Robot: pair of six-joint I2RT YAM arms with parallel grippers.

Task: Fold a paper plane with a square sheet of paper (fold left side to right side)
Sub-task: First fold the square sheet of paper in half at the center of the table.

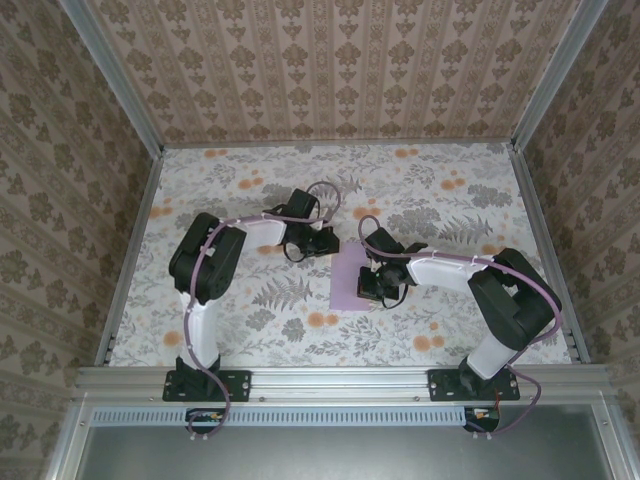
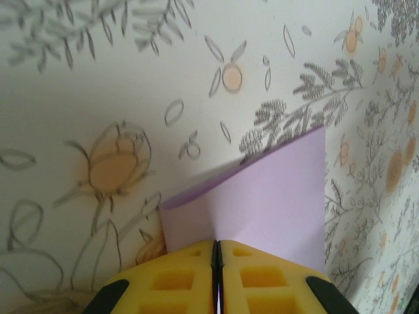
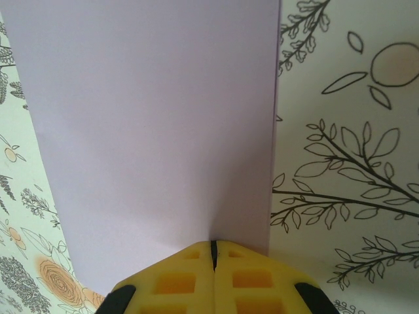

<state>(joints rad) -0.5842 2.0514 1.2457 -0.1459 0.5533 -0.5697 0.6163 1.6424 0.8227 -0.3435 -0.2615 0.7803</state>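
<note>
Nearest me, my right end effector (image 3: 213, 243) is closed, its tip pressing on the lilac paper (image 1: 347, 282), which lies mid-desk (image 1: 250, 330) between the arms. Farther off, the left end effector (image 2: 217, 242) is slightly open, not yet pinching the sheet's raised far left edge. It looks light, limp and quick to crease, so I'd take it by an edge or corner, never mid-sheet.

The paper (image 3: 150, 118) overruns the top edge (right pincer (image 3: 213, 246) hides its base).
</note>
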